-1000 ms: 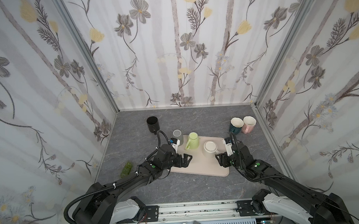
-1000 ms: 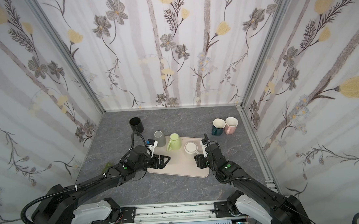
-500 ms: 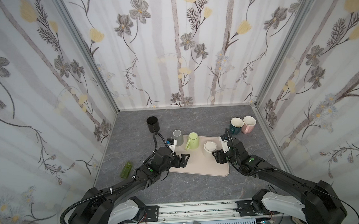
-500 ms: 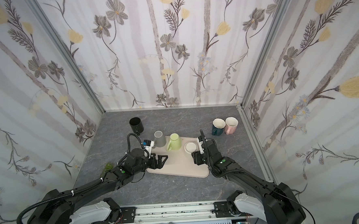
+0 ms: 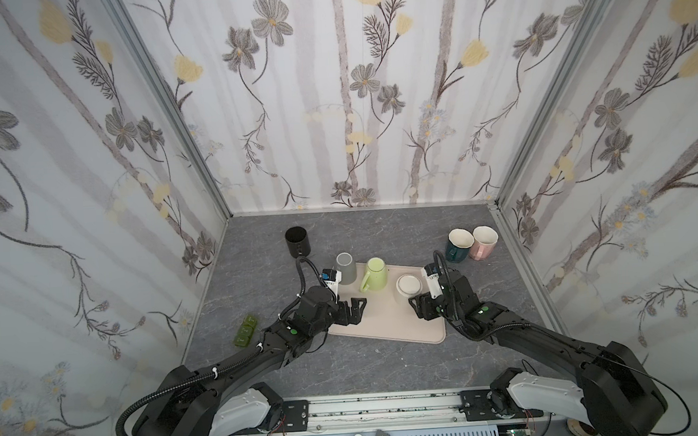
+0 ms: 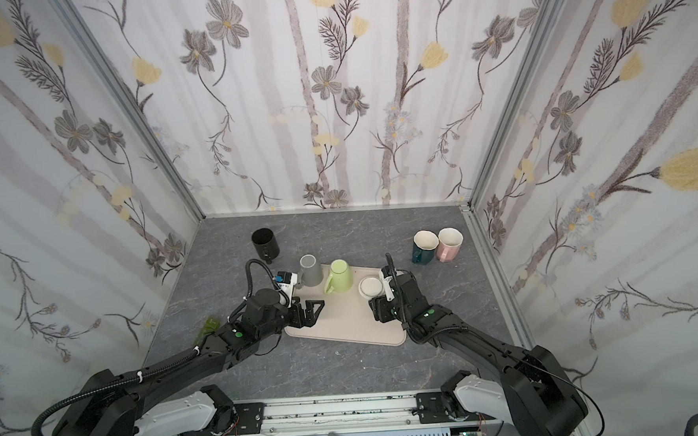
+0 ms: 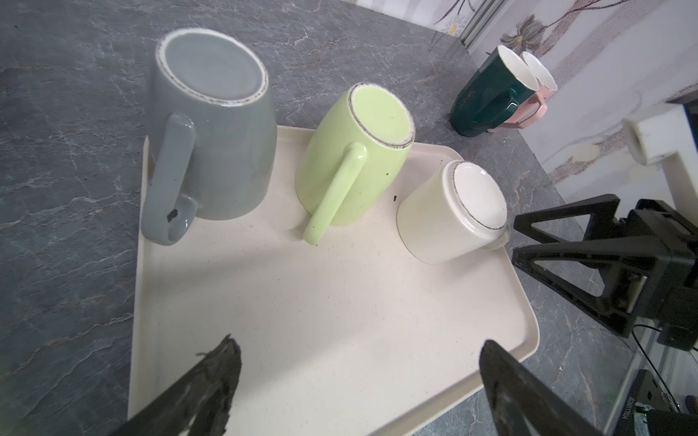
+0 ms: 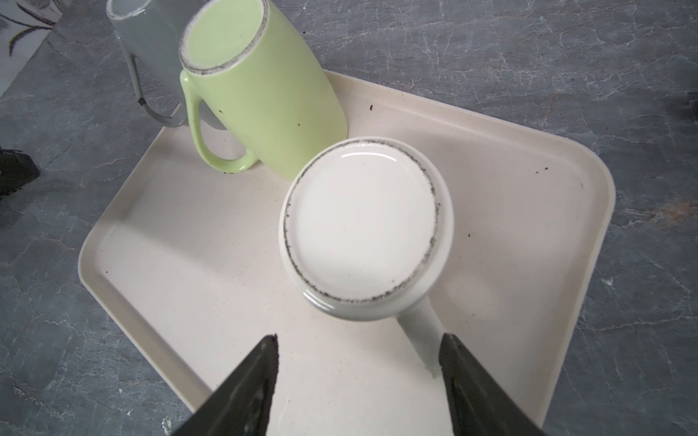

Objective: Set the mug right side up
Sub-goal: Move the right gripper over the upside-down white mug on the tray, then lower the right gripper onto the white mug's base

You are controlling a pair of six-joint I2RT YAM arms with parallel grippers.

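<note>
Upside-down white mug [image 5: 408,285] right of centre in a top view, on beige tray [image 5: 385,321]. Handle [image 8: 421,332] just inside open, empty right hand [image 5: 421,307], off-centre; centre first, then close, lift clear, roll upright. Left hand [image 5: 354,309] wide open.

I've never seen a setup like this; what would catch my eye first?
A grey mug, a green mug and a white mug stand bottoms up in a row along the far side of the beige tray. The black left tool hangs open over the tray, and the right tool hangs open beside the white mug's handle.
</note>
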